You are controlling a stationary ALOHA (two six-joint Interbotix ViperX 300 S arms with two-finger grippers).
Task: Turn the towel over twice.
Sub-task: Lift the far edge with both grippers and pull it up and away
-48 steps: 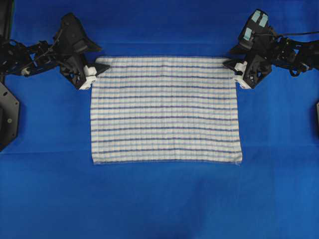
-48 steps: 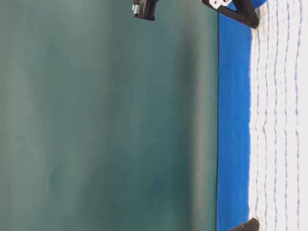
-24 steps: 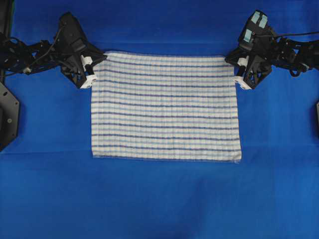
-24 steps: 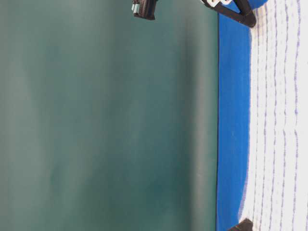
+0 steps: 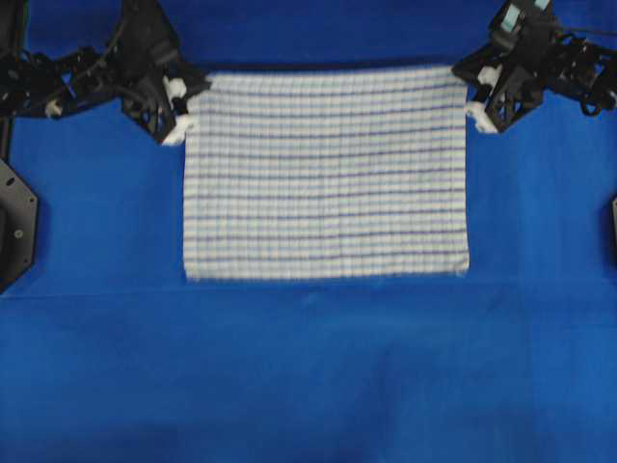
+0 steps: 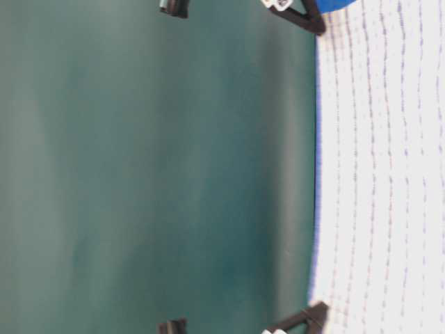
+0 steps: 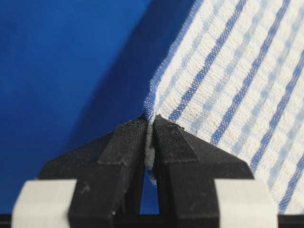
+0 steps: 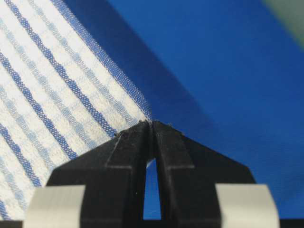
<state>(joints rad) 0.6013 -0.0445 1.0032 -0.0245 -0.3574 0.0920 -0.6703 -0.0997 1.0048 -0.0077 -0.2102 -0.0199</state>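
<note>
Towel [image 5: 326,174] hangs taut between 2 sets of fingers, lifted at its far edge over the blue counter [image 5: 308,376]; left gripper [image 7: 151,126] and right gripper [image 8: 151,124] each pinch 1 far corner.

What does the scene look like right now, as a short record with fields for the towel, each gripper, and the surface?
towel: striped white cloth, spread out, far edge raised off the surface
left gripper: shut on the towel's far left corner
right gripper: shut on the towel's far right corner
surface: blue cloth covering the table
flip status: not yet turned over; near edge rests on the blue cloth
</note>
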